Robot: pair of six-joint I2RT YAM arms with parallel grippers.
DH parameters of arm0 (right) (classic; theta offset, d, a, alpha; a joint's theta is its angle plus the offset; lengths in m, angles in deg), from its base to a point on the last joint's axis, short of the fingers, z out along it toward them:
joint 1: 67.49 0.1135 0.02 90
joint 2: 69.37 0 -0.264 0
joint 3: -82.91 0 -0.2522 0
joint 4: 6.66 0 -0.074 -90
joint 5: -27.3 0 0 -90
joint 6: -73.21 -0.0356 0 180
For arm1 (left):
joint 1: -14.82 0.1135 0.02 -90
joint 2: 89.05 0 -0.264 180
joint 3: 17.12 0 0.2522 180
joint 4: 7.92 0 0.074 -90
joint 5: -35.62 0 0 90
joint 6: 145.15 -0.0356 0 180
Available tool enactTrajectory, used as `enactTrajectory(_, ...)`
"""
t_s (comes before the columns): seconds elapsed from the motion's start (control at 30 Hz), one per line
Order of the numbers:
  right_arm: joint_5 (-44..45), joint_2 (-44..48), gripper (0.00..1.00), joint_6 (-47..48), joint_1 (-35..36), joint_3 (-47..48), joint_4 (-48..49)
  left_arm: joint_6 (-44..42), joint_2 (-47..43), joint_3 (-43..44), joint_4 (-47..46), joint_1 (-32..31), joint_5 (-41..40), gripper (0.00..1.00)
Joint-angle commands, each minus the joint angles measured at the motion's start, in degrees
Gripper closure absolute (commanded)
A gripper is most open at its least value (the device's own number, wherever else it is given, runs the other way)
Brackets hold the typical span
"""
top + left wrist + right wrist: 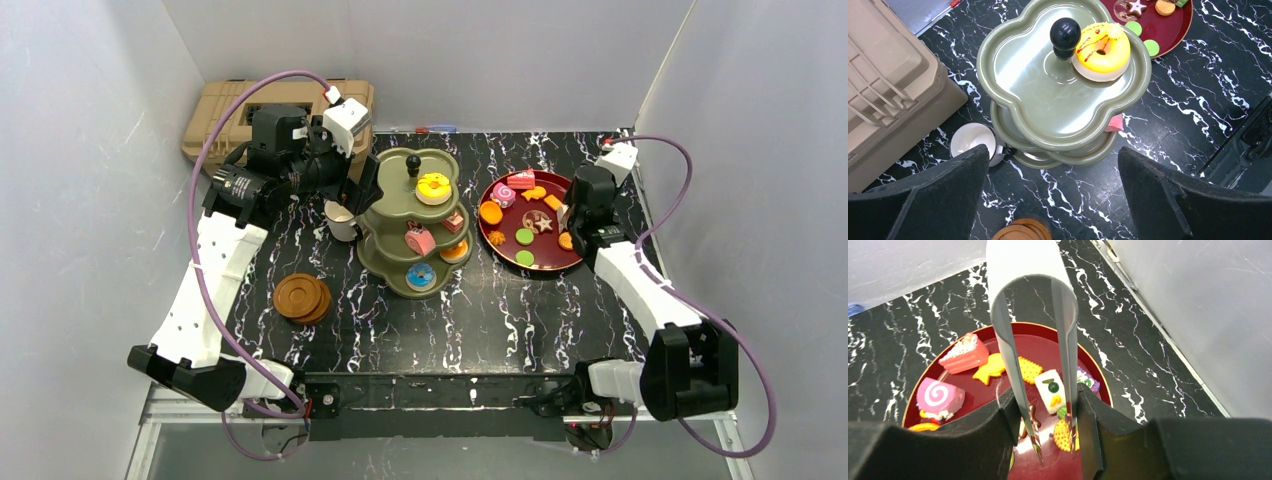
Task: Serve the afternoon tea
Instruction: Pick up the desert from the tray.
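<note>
The stand (395, 177) occupies the centre of the tabletop (480, 320), upright, with its black knob (412, 162) on top. It is partly loaded: a yellow doughnut (433, 188) sits on the top tier beside the knob, and a few pastries lie on the right-hand lobes of the two lower tiers. These lobes face the supply plate, probably because that side gives the shortest transfer.

The white mug (340, 220) stands just beside the stand on its left, directly on the tabletop. The wooden saucers (303, 297) form a stack nearer the arm bases, apart from the mug, so the cup setting is judged not yet done.

The dark-red plate (545, 267) to the right of the stand holds the remaining pastries.

The right tool (1047, 407) is clamped on metal tongs (1009, 352), which suit pieces this small. The tong tips hang apart above the plate, and nothing appears pinched between them.

The left tool (1052, 160) is spread wide and holds nothing. It hovers above the stand's left side, over the mug. The toolbox (225, 120) lies at the rear left.
</note>
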Motion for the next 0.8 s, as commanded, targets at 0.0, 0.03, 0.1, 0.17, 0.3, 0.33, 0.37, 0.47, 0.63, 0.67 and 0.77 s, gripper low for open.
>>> enactTrajectory(0.0,0.5,-3.5,0.51,1.7,-2.6,2.4,8.4,-0.9,-2.0,0.3,0.9,0.0,0.0,0.01)
enactTrajectory(0.03,-0.1,-4.3,0.51,1.7,-3.2,2.9,9.0,-1.0,-2.0,0.3,0.8,0.0,-0.1,0.01)
enactTrajectory(0.1,-1.8,-5.7,0.51,1.8,-4.4,3.7,10.3,-1.2,-1.9,0.4,0.9,0.0,-0.3,0.01)
enactTrajectory(0.17,-2.8,-7.2,0.50,2.3,-5.2,4.7,10.9,-1.4,-1.8,0.5,0.8,0.0,-0.4,0.01)
enactTrajectory(0.3,-4.3,-9.8,0.49,3.1,-5.8,6.3,12.4,-1.7,-1.7,0.7,0.9,0.0,-0.5,0.01)
enactTrajectory(0.33,-4.9,-10.3,0.49,3.1,-5.8,6.7,12.6,-1.7,-1.7,0.8,0.9,0.0,-0.5,0.01)
enactTrajectory(0.37,-5.7,-10.7,0.49,3.0,-5.9,7.3,12.6,-1.8,-1.6,0.8,0.9,0.0,-0.5,0.01)
enactTrajectory(0.47,-7.7,-10.8,0.48,2.5,-5.9,7.5,12.8,-2.0,-1.6,0.7,0.9,0.0,-0.6,0.01)
enactTrajectory(0.63,-9.2,-10.4,0.52,2.6,-5.9,7.9,14.1,-2.2,-1.5,0.6,0.9,0.0,-0.7,0.01)
enactTrajectory(0.67,-9.1,-10.6,0.52,2.8,-6.0,8.3,14.0,-2.3,-1.5,0.7,0.8,0.0,-0.7,0.01)
enactTrajectory(0.77,-8.9,-11.6,0.52,3.3,-6.6,9.3,13.7,-2.3,-1.4,0.7,0.9,0.0,-0.7,0.01)
